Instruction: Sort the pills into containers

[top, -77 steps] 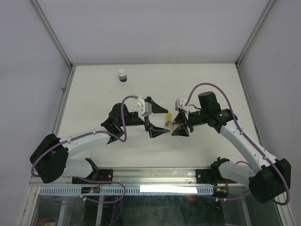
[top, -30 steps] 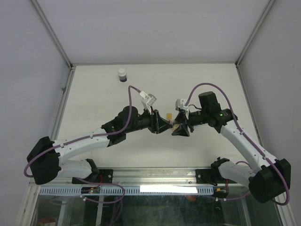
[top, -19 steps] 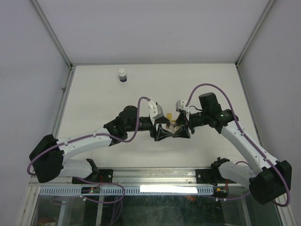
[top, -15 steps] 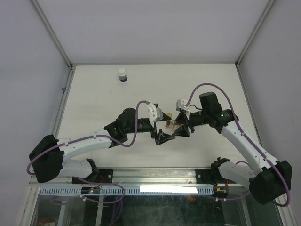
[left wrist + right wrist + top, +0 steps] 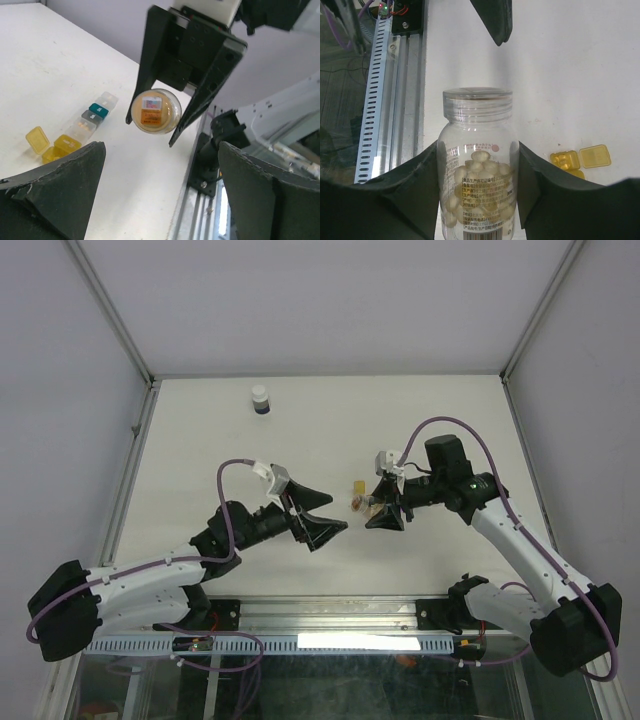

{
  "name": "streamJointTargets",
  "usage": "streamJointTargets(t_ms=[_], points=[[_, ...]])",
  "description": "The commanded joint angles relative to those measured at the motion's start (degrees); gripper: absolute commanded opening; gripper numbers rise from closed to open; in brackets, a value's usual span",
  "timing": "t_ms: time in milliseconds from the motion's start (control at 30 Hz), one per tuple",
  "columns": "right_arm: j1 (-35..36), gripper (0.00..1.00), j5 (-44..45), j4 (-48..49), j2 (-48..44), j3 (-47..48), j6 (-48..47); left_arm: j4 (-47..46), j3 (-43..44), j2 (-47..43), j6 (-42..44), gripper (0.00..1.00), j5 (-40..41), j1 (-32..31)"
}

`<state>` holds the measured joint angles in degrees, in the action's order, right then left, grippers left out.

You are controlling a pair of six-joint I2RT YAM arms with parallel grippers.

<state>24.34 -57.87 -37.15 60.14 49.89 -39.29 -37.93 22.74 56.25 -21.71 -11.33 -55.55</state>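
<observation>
My right gripper (image 5: 379, 503) is shut on a clear pill bottle (image 5: 477, 185) of pale round pills, held above the table; its threaded neck (image 5: 477, 104) points away from the wrist. The bottle also shows end-on in the left wrist view (image 5: 156, 111). The containers (image 5: 82, 129) lie on the table beside it: yellow with its lid open, clear-white, teal, clear. They also show in the top view (image 5: 357, 494), and the yellow end in the right wrist view (image 5: 565, 160). My left gripper (image 5: 322, 515) is open and empty, a short way left of the bottle (image 5: 367, 506).
A small white-capped, dark-bottomed bottle (image 5: 260, 400) stands at the far left back of the white table (image 5: 200, 450). The metal rail (image 5: 330, 615) and arm bases run along the near edge. One left finger (image 5: 495, 20) shows beyond the bottle.
My left gripper was up against the bottle's top about a second ago. It has drawn back to the left and stands open. The right gripper and bottle have barely moved.
</observation>
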Motion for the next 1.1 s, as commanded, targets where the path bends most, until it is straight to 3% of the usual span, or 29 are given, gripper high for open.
streamJointTargets(t_ms=[0, 133, 233, 633, 1000, 1067], points=[[-0.2, 0.00, -2.1, 2.4, -1.1, 2.1, -0.5, 4.2, 3.1, -0.8, -16.2, 0.95, 7.5, -0.4], [-0.2, 0.00, -2.0, 2.5, -1.0, 2.1, -0.4, 16.5, 11.3, 2.5, -16.2, 0.87, 9.6, -1.1], [-0.3, 0.00, -1.8, 2.5, -1.0, 2.1, -0.4, 20.1, 15.6, 5.7, -14.9, 0.84, 10.2, -1.5], [-0.4, 0.00, -2.0, 2.5, -0.8, 2.0, -0.4, 20.9, 20.6, 11.5, -14.7, 0.68, 5.8, -1.7], [-0.4, 0.00, -1.9, 2.6, -0.6, 2.0, -0.4, 21.1, 21.7, 13.5, -13.5, 0.45, 2.1, -1.7], [-0.4, 0.00, -1.8, 2.6, -0.6, 2.0, -0.4, 21.0, 21.8, 14.1, -12.9, 0.35, 1.2, -1.7]])
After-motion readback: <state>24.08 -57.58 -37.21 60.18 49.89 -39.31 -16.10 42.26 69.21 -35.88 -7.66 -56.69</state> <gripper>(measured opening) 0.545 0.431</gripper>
